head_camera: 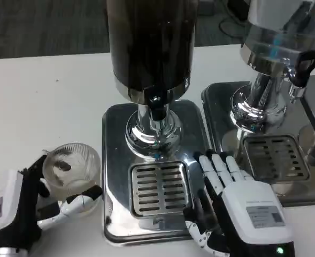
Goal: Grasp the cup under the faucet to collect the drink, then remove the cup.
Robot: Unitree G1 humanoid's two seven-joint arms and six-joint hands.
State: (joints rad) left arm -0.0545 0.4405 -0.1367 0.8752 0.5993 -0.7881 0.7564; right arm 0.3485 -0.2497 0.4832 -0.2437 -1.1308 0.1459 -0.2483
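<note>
White desk [50, 101] runs across the head view, with dark carpet beyond its far edge. Two drink dispensers stand on it. The nearer one [149, 48] has a dark tank on a chrome column, a small black faucet [157, 107] at the front, and a shiny steel base with a slotted drip grate [159, 187]. A second dispenser [275, 53] stands to the right on its own steel tray.

A clear plastic cup [71, 166] sits on the desk just left of the first dispenser's base, off the grate and not under the faucet. The left hand [23, 206] wraps around it from the near-left side: dark fingers [31, 171] curl along its left wall and a white-and-black finger presses its near side, so the cup is held between them.

The right hand [237, 206] lies back upward on the right edge of the steel base, beside the grate, its fingers stretched forward side by side and slightly apart, holding nothing.
</note>
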